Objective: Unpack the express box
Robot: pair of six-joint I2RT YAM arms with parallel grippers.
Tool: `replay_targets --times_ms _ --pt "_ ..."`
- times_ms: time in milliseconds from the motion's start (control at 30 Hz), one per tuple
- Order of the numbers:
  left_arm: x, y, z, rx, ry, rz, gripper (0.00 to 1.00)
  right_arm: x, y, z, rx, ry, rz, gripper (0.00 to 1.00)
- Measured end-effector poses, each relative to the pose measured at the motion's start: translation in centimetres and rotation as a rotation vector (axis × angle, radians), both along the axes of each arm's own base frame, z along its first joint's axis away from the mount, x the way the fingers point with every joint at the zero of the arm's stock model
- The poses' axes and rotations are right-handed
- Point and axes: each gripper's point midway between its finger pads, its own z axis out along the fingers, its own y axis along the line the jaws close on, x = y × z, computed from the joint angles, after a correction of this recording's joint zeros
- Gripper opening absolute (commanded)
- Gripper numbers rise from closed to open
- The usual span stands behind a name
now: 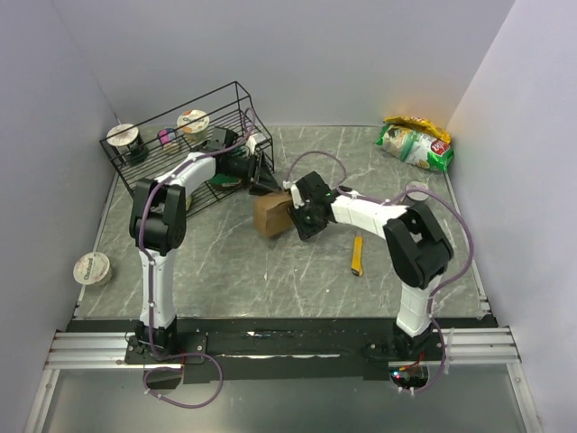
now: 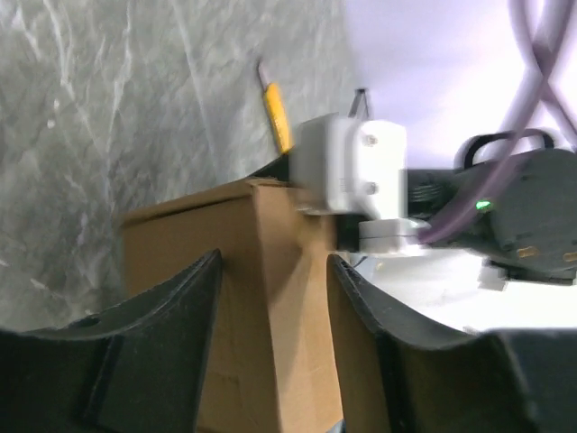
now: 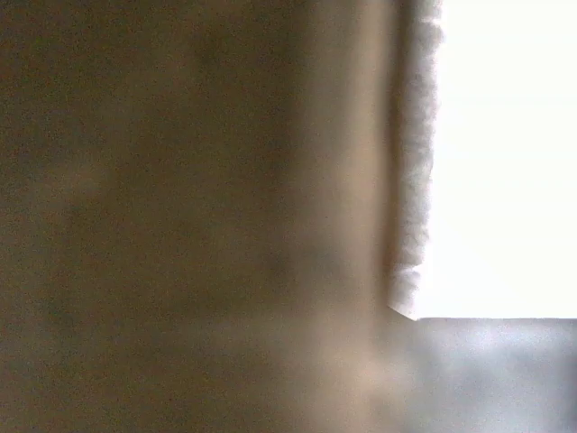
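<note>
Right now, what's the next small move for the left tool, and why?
Probably close the left tool onto the cardboard edge of the express box: its jaws stand apart, straddling that edge, and the right tool sits against the box's side, seemingly bracing it. Then the flap could be pulled open.

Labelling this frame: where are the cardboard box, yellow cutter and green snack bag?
cardboard box (image 1: 269, 216), top view, brown side face
yellow cutter (image 1: 357, 256), top view, mid-handle
green snack bag (image 1: 418, 147), top view, front centre
</note>
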Motion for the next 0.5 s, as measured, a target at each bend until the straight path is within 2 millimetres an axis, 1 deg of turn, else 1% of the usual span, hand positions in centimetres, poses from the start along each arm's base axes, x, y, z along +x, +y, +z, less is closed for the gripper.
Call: replay_targets --times_ms 67,100,167,233,267,300,333,400,433,467,500 --pt "-0.6 -0.1 -0.6 0.034 -0.026 -0.016 0.65 -0.5 -0.9 0.5 -0.001 -0.012 0.023 0.45" --pt "-0.9 -0.2 -0.8 0.056 -0.038 -0.024 0.65 -0.7 -1.4 1.1 0.002 -0.028 0.043 0.45" --pt "-1.4 -0.2 -1.6 0.111 -0.065 -0.035 0.67 -0.7 -2.5 3.2 0.028 -0.071 0.088 0.47" --pt "-1.8 -0.1 -2.6 0.169 -0.101 -0.048 0.71 -0.2 -3.5 6.2 0.064 -0.147 0.145 0.48" --pt "-1.9 0.0 -3.1 0.199 -0.116 -0.054 0.96 0.1 -3.8 7.7 0.084 -0.189 0.175 0.49" --pt "-1.9 0.1 -3.6 0.227 -0.134 -0.056 0.96 0.3 -4.2 9.2 0.101 -0.234 0.214 0.49" --pt "-1.8 0.3 -3.9 0.251 -0.158 -0.057 0.97 0.3 -4.4 10.2 0.112 -0.267 0.251 0.49" --pt "-1.7 1.0 -4.3 0.301 -0.183 -0.041 0.96 0.2 -4.8 12.6 0.129 -0.363 0.368 0.46" --pt "-1.7 1.5 -4.3 0.325 -0.204 -0.031 0.96 0.0 -4.8 13.5 0.142 -0.411 0.435 0.45" --pt "-1.9 2.0 -4.2 0.349 -0.227 -0.018 0.96 -0.3 -4.7 14.4 0.151 -0.469 0.509 0.40" --pt "-2.0 2.5 -3.7 0.370 -0.256 -0.002 0.96 -0.9 -4.5 15.0 0.162 -0.522 0.588 0.39"
